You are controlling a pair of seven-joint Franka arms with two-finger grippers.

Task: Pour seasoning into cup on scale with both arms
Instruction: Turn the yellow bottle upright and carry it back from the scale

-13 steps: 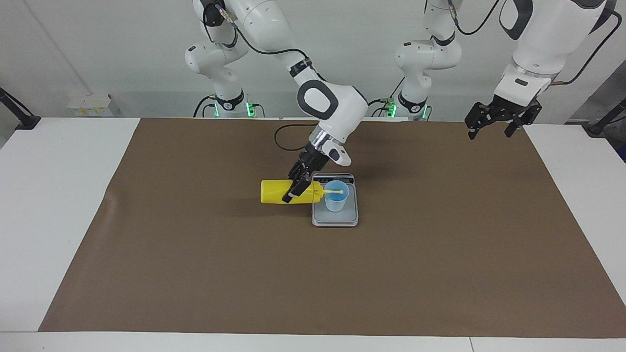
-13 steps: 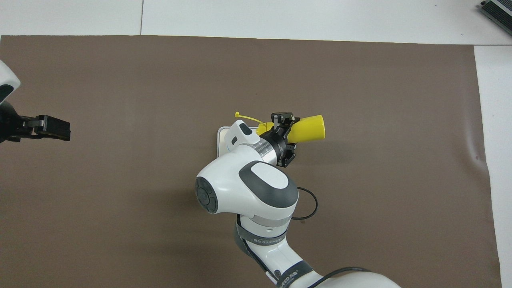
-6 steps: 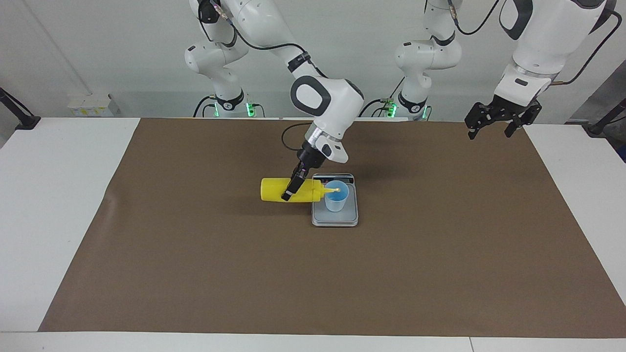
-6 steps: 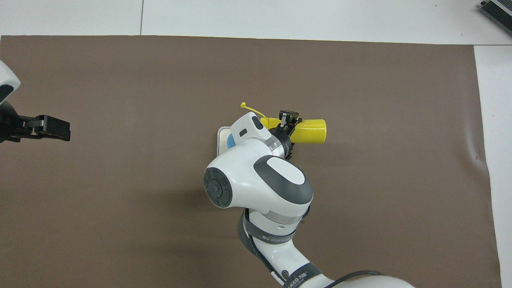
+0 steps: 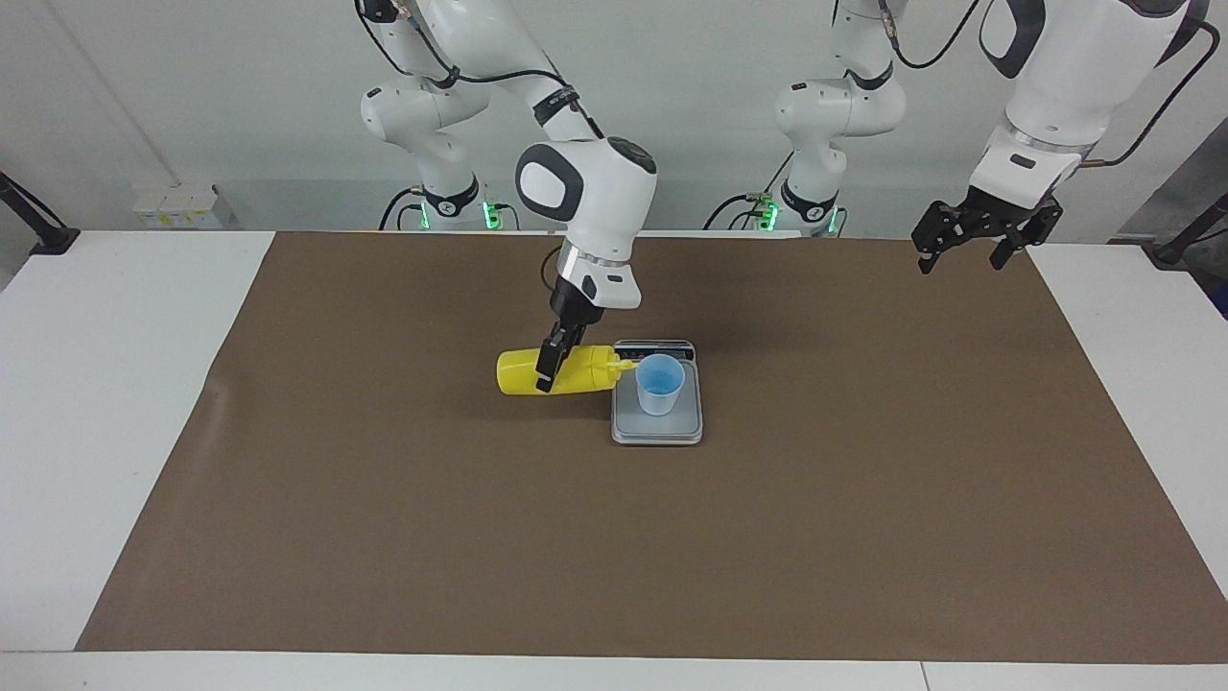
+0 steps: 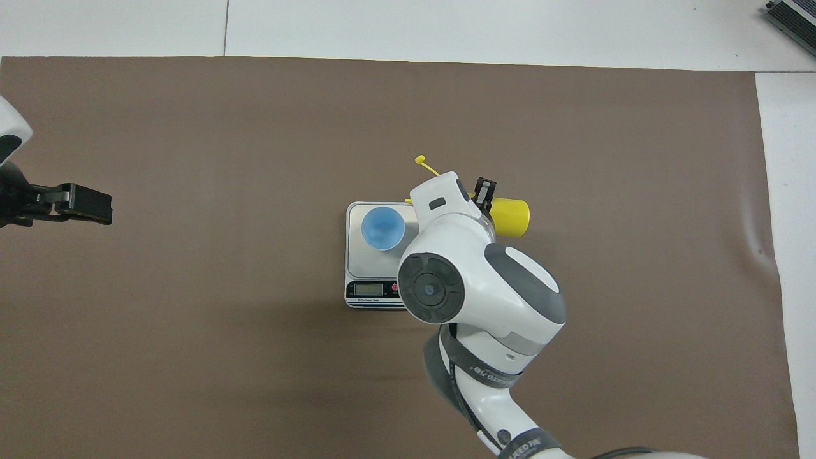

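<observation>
Brown paper mat covers a white table; pale wall past the arm bases. Scale sits mid-mat, blue cup upright on its plate. Right gripper is clenched on the yellow seasoning bottle, held sideways just beside the scale, nozzle near the cup rim. Right arm's wrist hides most of the bottle from overhead. Left gripper waits released, well apart from the scale, over the mat's edge.

A robotics lab: two white robot arms mounted at the edge of a white tabletop covered by a brown paper mat, with trailing black cables, green-lit arm bases and a plain grey wall.
</observation>
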